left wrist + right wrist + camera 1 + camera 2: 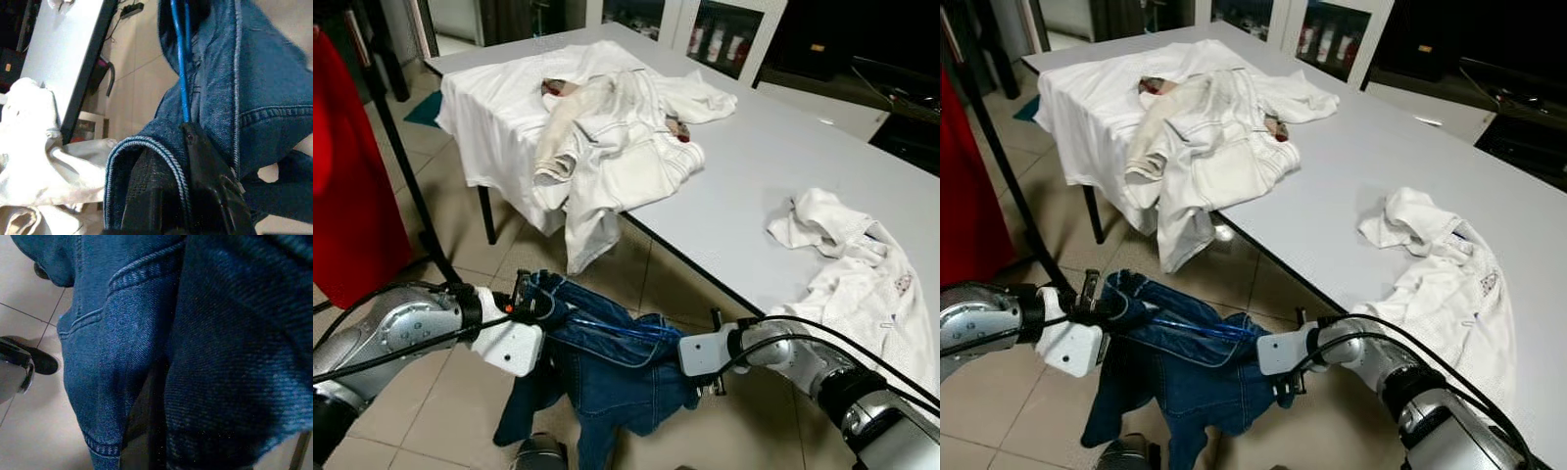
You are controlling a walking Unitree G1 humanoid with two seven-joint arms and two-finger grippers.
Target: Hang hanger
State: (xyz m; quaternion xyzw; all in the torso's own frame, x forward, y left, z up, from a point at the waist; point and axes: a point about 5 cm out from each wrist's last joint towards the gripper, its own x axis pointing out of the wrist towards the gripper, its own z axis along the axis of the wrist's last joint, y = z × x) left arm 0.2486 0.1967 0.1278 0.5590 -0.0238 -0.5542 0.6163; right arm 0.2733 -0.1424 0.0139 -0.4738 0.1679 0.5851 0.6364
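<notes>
The blue hanger (pixel 607 328) runs lengthwise between both grippers, inside the denim garment (pixel 607 377). The left gripper (pixel 530 299) is clamped on one end of it. Whether the right gripper (pixel 690 357) is closed cannot be told, as denim hides it.

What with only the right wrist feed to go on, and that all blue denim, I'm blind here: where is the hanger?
Observer: The blue hanger runs inside the denim garment, which is slung between the left gripper and the right gripper, in front of the table.
Operator: Which gripper is at the hanger itself?
Observer: The left one. Its wrist view shows the blue wire ending right at that gripper, with a denim hem wrapped around it.
Operator: Is there anywhere to hang it?
Observer: A black pole stands to the robot's left, with a red garment beside it. I cannot see a rail.
</notes>
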